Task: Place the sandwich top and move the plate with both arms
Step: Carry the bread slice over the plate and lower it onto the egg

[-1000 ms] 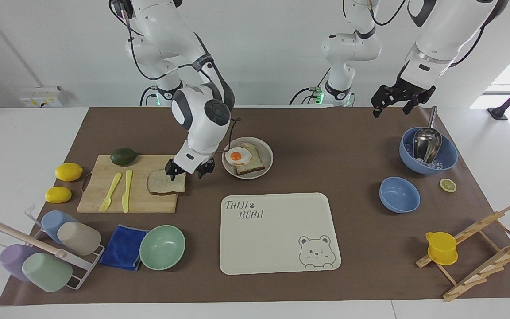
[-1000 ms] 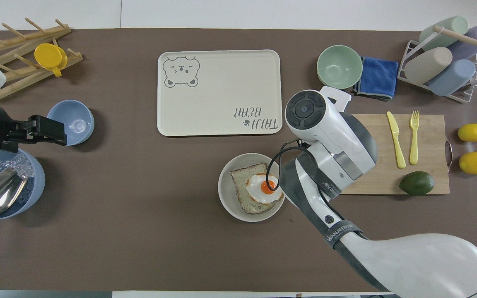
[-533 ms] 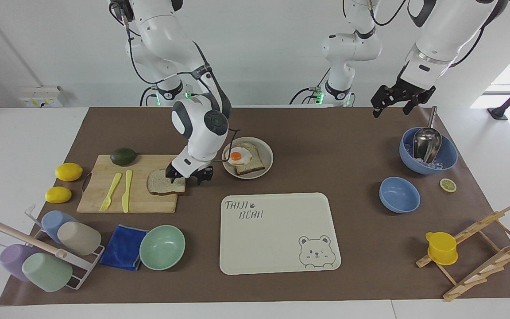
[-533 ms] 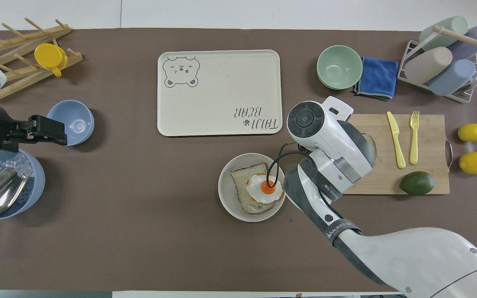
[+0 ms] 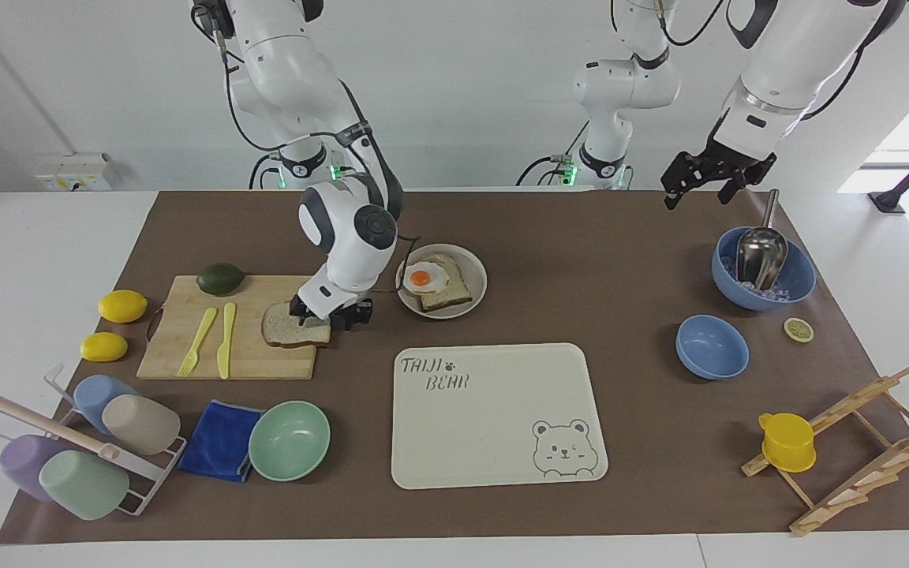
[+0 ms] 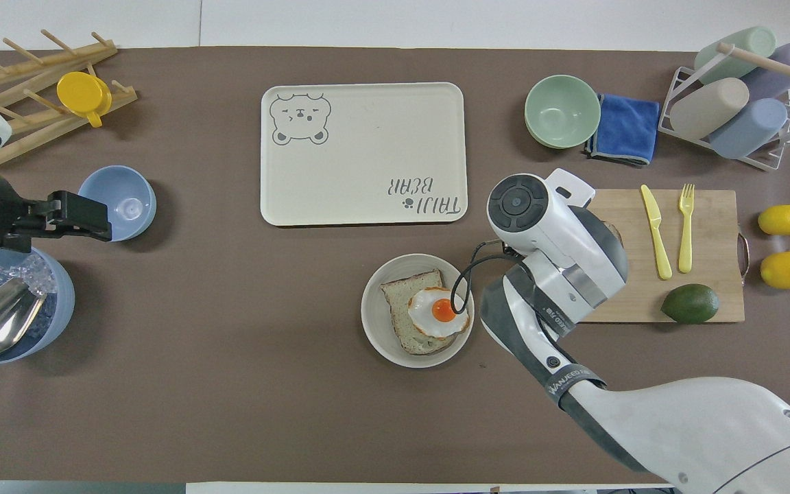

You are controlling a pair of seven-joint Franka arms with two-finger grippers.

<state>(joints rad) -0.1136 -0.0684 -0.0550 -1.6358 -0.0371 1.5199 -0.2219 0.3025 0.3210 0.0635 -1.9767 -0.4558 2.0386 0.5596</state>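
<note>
Glossy white jointed arms [image 5: 344,237], grey joint caps, black cables, black pincers, a strap seemingly lettered "WANJEED".

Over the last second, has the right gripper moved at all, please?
Yes. The right gripper has come down toward the sandwich top on the cutting board and away from the plate.
</note>
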